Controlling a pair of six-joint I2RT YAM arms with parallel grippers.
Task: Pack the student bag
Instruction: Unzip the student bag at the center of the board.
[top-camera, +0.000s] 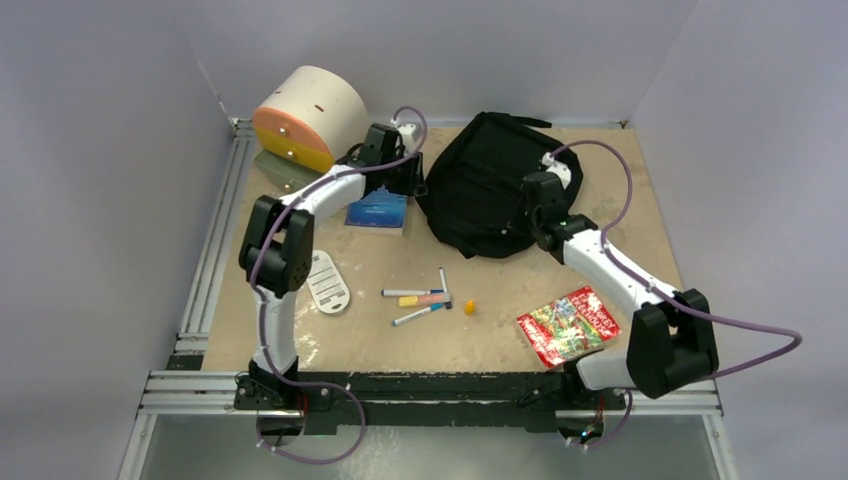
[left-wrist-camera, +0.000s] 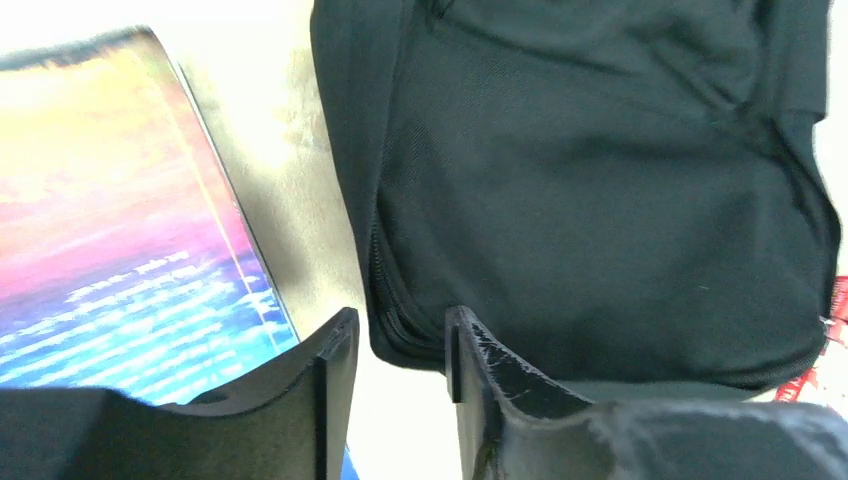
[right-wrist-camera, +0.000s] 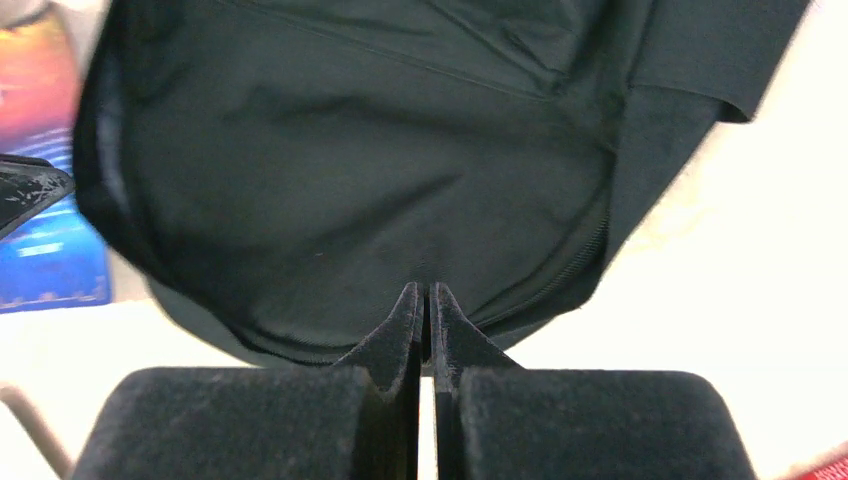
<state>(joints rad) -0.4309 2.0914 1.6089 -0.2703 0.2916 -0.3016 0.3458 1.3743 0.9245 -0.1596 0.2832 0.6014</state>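
Observation:
The student bag (top-camera: 490, 185) is a soft black backpack lying flat at the back middle of the table. My left gripper (top-camera: 418, 185) sits low at the bag's left edge. In the left wrist view that gripper (left-wrist-camera: 400, 320) is open a little, with only bare table between its fingers and the bag's zippered edge (left-wrist-camera: 600, 200) just beyond the tips. My right gripper (top-camera: 530, 215) is at the bag's right side. In the right wrist view it (right-wrist-camera: 425, 290) is shut, its tips empty above the bag's fabric (right-wrist-camera: 350, 170).
A blue and orange book (top-camera: 377, 212) lies just left of the bag. A cream-and-orange drawer box (top-camera: 305, 115) stands back left. Markers (top-camera: 420, 300), a small yellow piece (top-camera: 469, 306), a white tag (top-camera: 328, 282) and a red packet (top-camera: 567, 325) lie nearer the front.

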